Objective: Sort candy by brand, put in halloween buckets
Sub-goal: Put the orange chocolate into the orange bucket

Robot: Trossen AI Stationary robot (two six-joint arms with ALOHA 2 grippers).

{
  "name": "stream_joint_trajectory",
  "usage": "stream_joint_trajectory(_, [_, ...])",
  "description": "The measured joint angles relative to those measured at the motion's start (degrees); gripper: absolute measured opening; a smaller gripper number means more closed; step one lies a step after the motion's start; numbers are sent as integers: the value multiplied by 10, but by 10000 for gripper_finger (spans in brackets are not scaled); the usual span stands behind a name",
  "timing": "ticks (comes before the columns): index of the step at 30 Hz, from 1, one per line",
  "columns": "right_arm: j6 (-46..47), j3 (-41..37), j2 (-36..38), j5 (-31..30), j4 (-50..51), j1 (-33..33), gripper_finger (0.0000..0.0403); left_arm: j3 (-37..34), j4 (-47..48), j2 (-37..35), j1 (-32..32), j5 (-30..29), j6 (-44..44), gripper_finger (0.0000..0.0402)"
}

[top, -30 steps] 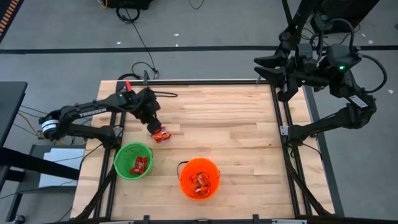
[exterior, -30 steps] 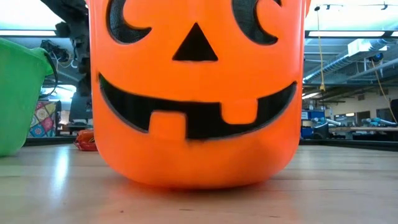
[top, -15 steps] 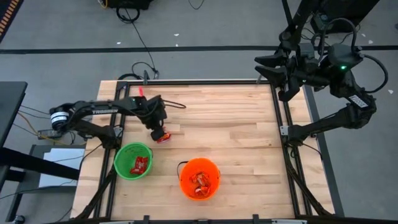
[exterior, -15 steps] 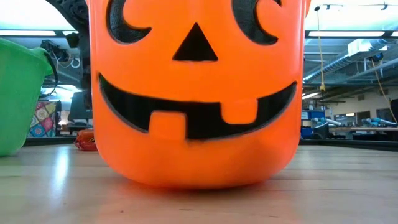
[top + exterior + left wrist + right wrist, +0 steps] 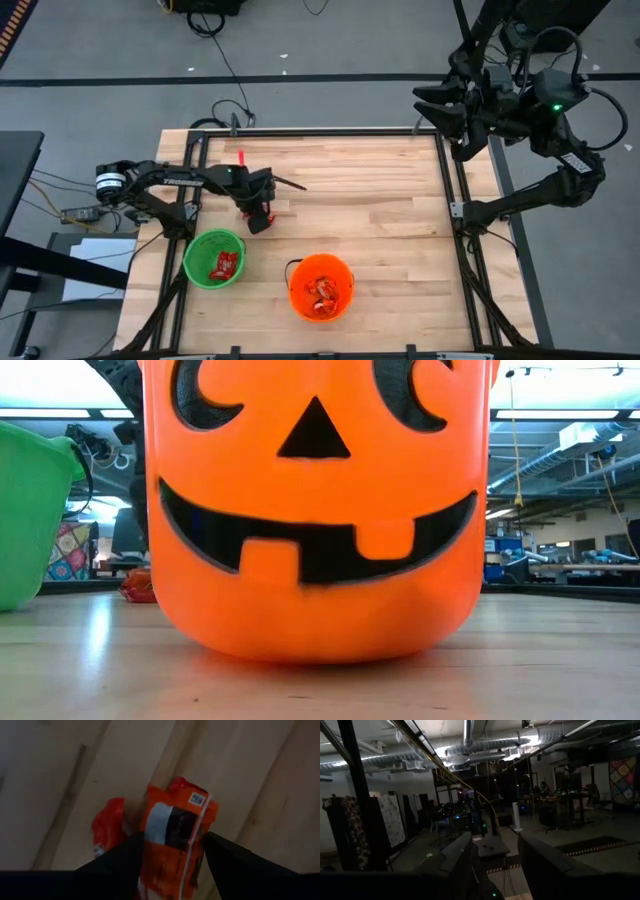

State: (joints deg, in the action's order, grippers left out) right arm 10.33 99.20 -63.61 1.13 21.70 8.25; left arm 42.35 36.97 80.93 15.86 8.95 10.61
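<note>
Where size sets the order, the wooden table is entered first, bearing all below.

Orange bucket: near edge, middle of the table; rigid plastic pail with a thin dark handle, several wrapped pieces already inside. Judged light and stiff, liable to slide if knocked.

Green bucket: near left, just left of the orange one, apart from it; red-wrapped pieces inside. Same handling.

Right gripper: parked above the far right corner, off the work, fingers standing apart on nothing.

Left gripper: low over the table just beyond the green bucket, jaws spread to either side of the orange-and-white candy and not yet closed on it.

Orange-and-white candy: lying flat on the boards. Judged very light, soft, crinkly, wrapper slick; best pinched across its flat middle, with a firm close so it does not slip out.

Red candy: smaller, just beside the first, outside the jaws. Judged the same; risk of being dragged along.
</note>
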Motion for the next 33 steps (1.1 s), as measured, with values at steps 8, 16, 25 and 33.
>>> stream_joint_trajectory(8, [2,0,0,1,-3,0,170,0,-11,16,-5,6,1,206])
stream_joint_trajectory(16, [0,0,0,1,-7,0,170,0,-10,16,-5,18,10,83])
stream_joint_trajectory(25, [0,0,0,15,-7,0,170,9,1,16,-5,56,31,21])
stream_joint_trajectory(33, [0,0,0,21,-7,0,170,147,114,16,-5,150,-10,11])
